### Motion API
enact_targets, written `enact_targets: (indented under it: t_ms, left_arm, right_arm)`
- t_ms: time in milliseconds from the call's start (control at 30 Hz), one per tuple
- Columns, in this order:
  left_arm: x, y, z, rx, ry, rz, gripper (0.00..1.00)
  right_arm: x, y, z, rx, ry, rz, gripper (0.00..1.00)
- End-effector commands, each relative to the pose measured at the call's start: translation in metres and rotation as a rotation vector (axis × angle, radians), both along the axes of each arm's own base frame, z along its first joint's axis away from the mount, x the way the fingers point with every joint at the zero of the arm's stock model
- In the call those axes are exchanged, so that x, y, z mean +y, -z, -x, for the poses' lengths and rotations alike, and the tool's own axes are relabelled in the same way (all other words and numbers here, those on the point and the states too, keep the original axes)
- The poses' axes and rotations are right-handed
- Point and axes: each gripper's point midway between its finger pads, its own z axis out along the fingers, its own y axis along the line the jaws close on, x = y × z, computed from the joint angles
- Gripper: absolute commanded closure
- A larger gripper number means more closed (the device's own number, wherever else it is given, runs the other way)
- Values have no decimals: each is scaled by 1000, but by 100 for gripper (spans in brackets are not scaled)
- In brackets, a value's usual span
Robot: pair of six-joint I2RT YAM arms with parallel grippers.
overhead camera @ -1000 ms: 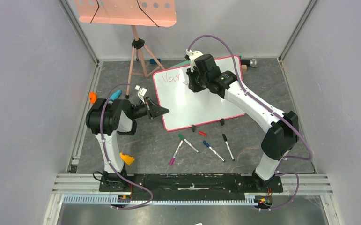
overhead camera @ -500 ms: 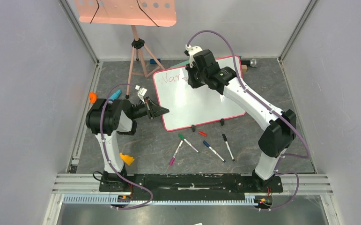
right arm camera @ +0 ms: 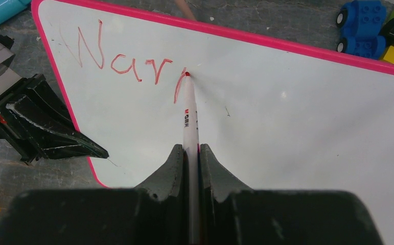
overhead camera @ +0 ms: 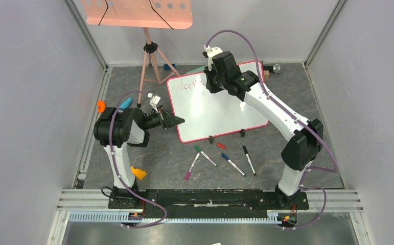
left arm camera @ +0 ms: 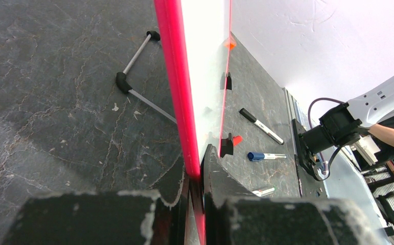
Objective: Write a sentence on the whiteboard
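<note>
The whiteboard [overhead camera: 225, 115] stands tilted on its two black clip feet, white with a pink-red rim [left arm camera: 177, 76]. My left gripper [overhead camera: 178, 121] is shut on its left edge, the rim pinched between the jaws [left arm camera: 201, 164]. My right gripper [right arm camera: 188, 149] is shut on a red marker [right arm camera: 189, 117], whose tip touches the board near the top left. The sentence [right arm camera: 128, 61] reads "Nar" in thin red letters, plus one fresh slanted stroke at the tip. In the top view the right wrist [overhead camera: 225, 71] hides the marker and the end of the writing [overhead camera: 187, 83].
Several capped markers [overhead camera: 220, 158] lie on the dark floor in front of the board. A salmon perforated tray on a tripod [overhead camera: 136, 13] stands at the back left. Toy blocks [right arm camera: 363, 25] sit behind the board. Small orange pieces [overhead camera: 138, 173] lie by the left arm.
My right wrist has shifted slightly up and to the right along the top of the board with the marker. The left arm and the board have not moved.
</note>
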Motion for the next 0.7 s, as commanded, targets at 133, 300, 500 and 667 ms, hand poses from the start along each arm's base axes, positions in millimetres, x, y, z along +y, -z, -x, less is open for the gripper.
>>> enact_targets:
  t_ms: [133, 300, 500, 667]
  left_arm:
    - [8, 21, -12, -235, -63, -112, 90]
    - [8, 21, -12, -234, -63, -112, 90]
    - [8, 21, -13, -234, -64, -113, 90]
    - [8, 21, -13, -234, -64, -112, 90]
  right_arm:
    - [-28, 13, -6, 2, 91, 58, 100]
    - [-31, 22, 1, 25, 82, 66, 100]
    - [-30, 35, 11, 62, 60, 59, 100]
    - [-27, 30, 7, 49, 61, 49, 100]
